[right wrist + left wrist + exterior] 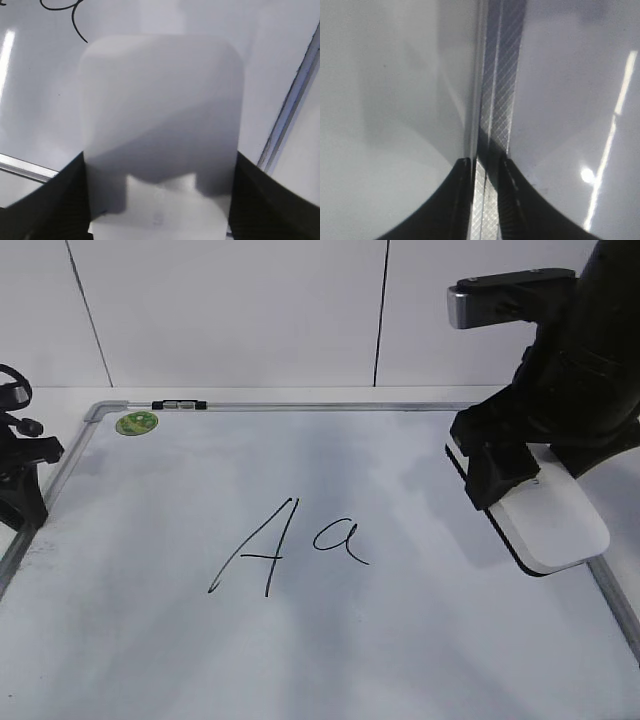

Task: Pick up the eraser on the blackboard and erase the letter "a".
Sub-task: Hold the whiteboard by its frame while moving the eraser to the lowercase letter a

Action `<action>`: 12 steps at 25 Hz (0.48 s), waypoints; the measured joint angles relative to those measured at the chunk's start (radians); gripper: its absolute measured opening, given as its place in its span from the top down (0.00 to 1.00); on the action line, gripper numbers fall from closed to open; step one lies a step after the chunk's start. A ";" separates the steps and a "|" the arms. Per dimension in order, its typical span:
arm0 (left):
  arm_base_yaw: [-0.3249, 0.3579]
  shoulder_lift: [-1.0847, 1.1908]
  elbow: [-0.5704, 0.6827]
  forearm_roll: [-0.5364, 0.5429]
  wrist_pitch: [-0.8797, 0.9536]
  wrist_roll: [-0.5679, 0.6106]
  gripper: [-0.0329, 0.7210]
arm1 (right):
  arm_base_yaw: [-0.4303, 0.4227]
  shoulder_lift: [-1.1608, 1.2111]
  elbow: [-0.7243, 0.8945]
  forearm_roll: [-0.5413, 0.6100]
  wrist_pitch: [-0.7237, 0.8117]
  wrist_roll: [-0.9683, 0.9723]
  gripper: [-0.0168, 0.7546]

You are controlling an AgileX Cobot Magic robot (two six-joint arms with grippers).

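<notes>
Exterior view: my right tool (pixel 497 472) grips the white eraser (pixel 555 523) at frame right, right of the letter "a" (pixel 341 540) on the blackboard (pixel 420 640); my left tool (pixel 18 475): cannot tell.

- Back wall (pixel 240 310): white panels, plain, two thin dark vertical seams dividing them.
- Desk (pixel 60 405): white surface, visible as a narrow strip meeting the wall's base.
- Light: soft, even; faint grey shadows, no hard edges.

a small black-and-silver clip (pixel 179 404) sits before a white panelled wall (pixel 230 310).
</notes>
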 joint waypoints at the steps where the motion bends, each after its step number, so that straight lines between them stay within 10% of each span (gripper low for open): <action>1: 0.000 0.000 0.000 0.000 0.000 0.002 0.79 | 0.000 0.000 0.000 0.000 0.000 0.000 0.29; 12: 0.000 0.000 -0.002 0.003 -0.004 0.012 0.90 | 0.000 0.000 0.000 -0.008 0.000 0.000 0.29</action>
